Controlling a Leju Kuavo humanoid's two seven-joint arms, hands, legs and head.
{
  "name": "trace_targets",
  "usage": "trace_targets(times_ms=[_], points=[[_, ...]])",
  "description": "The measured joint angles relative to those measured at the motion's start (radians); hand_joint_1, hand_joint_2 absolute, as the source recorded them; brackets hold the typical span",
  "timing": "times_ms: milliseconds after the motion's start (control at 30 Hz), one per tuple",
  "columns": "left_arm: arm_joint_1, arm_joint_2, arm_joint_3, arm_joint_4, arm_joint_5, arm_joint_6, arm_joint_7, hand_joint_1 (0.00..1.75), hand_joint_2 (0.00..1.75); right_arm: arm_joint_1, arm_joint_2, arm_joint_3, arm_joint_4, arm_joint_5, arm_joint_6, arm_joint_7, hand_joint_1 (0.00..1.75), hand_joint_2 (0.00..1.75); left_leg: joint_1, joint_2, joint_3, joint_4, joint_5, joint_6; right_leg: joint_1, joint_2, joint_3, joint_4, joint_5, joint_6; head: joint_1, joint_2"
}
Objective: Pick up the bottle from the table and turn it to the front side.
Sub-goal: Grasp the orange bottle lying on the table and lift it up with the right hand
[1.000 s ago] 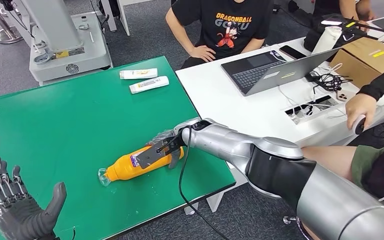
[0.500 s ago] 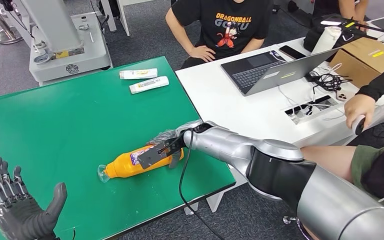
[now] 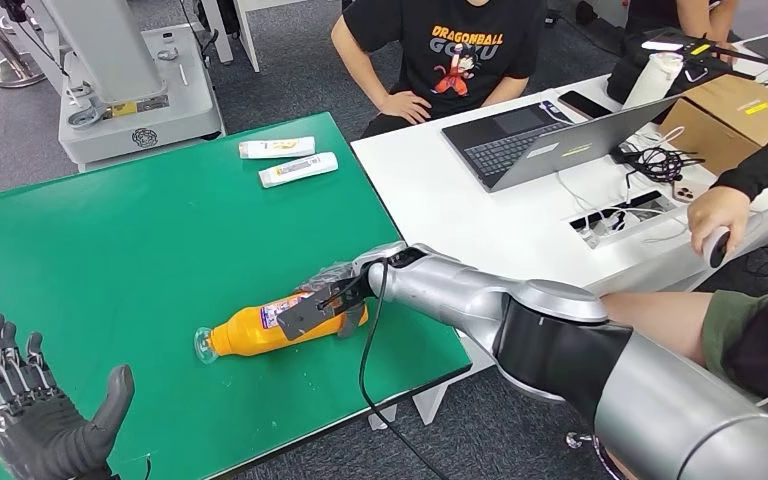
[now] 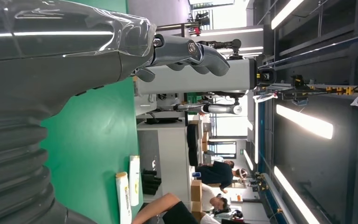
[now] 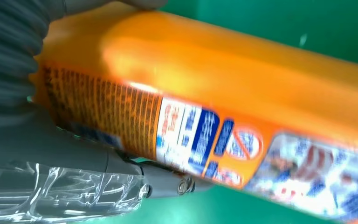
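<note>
Here, right hand [image 3: 332,292] gripping orange bottle [image 3: 260,331] lying on green table [image 3: 140,240], left hand [image 3: 30,420] spread, holding nothing

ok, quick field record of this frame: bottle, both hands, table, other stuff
bottle: orange bottle lying on its side, clear cap end toward the robot's left
right hand: right hand wrapped around the bottle's base end
left hand: left hand open, palm up, holding nothing
table: green table
other: two white tubes at the far edge; laptop on the adjacent white desk
</note>
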Motion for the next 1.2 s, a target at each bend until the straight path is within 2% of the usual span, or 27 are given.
trace_targets(times_ms=[333,1000,1200], points=[[0.001,-0.001,0.0,0.0,-0.009,0.001,0.009,0.0,1.75,0.033,-0.01,-0.013,-0.012,0.001,-0.097,-0.024,1.75,1.75,0.0,0.0,0.0,0.0,0.0,0.0,0.0,0.0,0.0,0.0,0.0,0.0,0.0,0.0],[0.015,-0.002,0.001,0.0,-0.022,0.001,0.009,0.0,1.75,0.054,-0.019,-0.038,-0.031,0.001,-0.133,-0.028,1.75,1.75,0.0,0.0,0.0,0.0,0.0,0.0,0.0,0.0,0.0,0.0,0.0,0.0,0.0,0.0],[0.031,-0.007,0.005,0.0,-0.041,-0.002,0.009,0.0,1.75,0.09,-0.021,-0.085,-0.057,0.0,-0.257,-0.028,1.75,1.75,0.0,0.0,0.0,0.0,0.0,0.0,0.0,0.0,0.0,0.0,0.0,0.0,0.0,0.0]])
